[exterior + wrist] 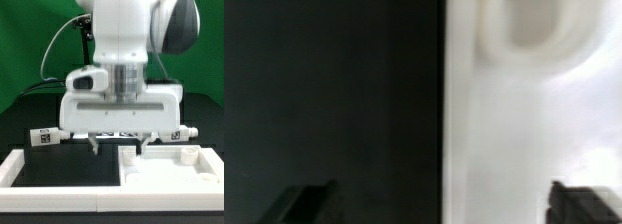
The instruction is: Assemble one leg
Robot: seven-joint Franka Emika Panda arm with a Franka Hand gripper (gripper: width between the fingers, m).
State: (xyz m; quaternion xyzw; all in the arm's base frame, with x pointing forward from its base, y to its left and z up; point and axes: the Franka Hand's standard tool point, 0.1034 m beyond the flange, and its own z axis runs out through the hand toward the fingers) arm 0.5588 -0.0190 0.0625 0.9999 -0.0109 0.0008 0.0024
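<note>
My gripper is open and empty, its fingers pointing down just above the near-left edge of the large white square tray-like piece. One white leg with a marker tag lies on the black table at the exterior view's left. A second leg lies at the right, behind the tray-like piece. In the wrist view my gripper straddles the edge of the tray-like piece, one dark fingertip over the black table and the other over the white surface. No leg shows in the wrist view.
A white L-shaped wall lies at the front left. The marker board shows partly behind my fingers. Four small raised knobs stand on the tray-like piece; one shows as a blurred oval in the wrist view.
</note>
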